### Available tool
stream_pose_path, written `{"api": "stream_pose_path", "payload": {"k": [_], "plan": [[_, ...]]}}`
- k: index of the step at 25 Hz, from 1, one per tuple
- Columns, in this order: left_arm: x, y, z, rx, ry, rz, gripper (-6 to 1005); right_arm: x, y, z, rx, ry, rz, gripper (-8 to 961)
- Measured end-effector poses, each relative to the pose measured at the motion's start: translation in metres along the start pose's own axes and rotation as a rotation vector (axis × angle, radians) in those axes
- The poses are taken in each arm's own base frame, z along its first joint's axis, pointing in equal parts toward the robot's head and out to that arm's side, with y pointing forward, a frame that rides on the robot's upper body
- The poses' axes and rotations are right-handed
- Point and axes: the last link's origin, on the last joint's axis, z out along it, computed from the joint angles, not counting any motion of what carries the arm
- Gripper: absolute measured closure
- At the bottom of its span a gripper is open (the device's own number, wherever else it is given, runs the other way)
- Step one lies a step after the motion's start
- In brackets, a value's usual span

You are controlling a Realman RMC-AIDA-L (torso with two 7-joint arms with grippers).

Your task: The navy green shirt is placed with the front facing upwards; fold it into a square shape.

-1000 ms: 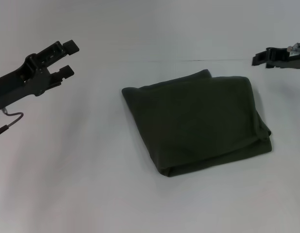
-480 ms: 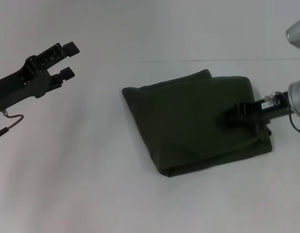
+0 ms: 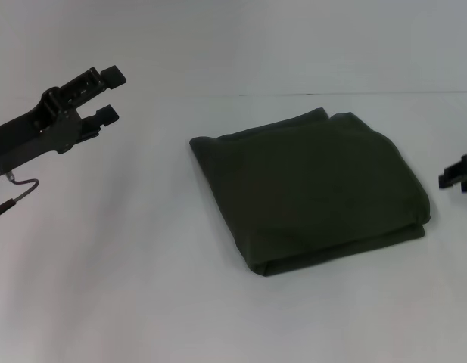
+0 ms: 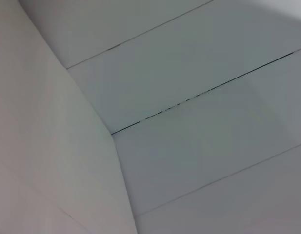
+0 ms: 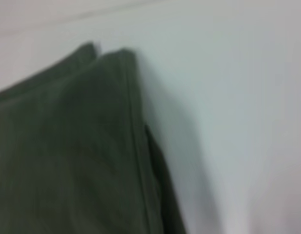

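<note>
the navy green shirt is a plain dark olive green (no print showing), lying on a white table; both grippers, left gripper and right gripper, are black.

A plain white table is carrying the navy green shirt, which is lying folded into a rough square, toward three o'clock of centre.

Navy green shirt: dark olive, folded into a rough, slightly skewed square; lies flat, layered edges visible.
</note>
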Motion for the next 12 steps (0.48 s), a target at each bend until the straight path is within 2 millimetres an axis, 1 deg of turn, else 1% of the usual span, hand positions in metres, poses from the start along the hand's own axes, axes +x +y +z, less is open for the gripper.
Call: {"api": "stream_pose_path", "payload": {"k": [5,8,12], "plan": [[0.000,0.001,0.000,-0.003,-0.003,-0.003,50,-0.011,0.001,-0.018,-0.051,-0.055,-0.008,488],[0.001,0.001,-0.001,-0.003,-0.005,-0.003,50,-0.018,0.010,-0.029,-0.148,-0.088,-0.034,487],[0.001,0.001,-0.002,-0.003,-0.005,-0.004,49,-0.031,0.025,-0.050,-0.299,-0.175,-0.046,486]]}}
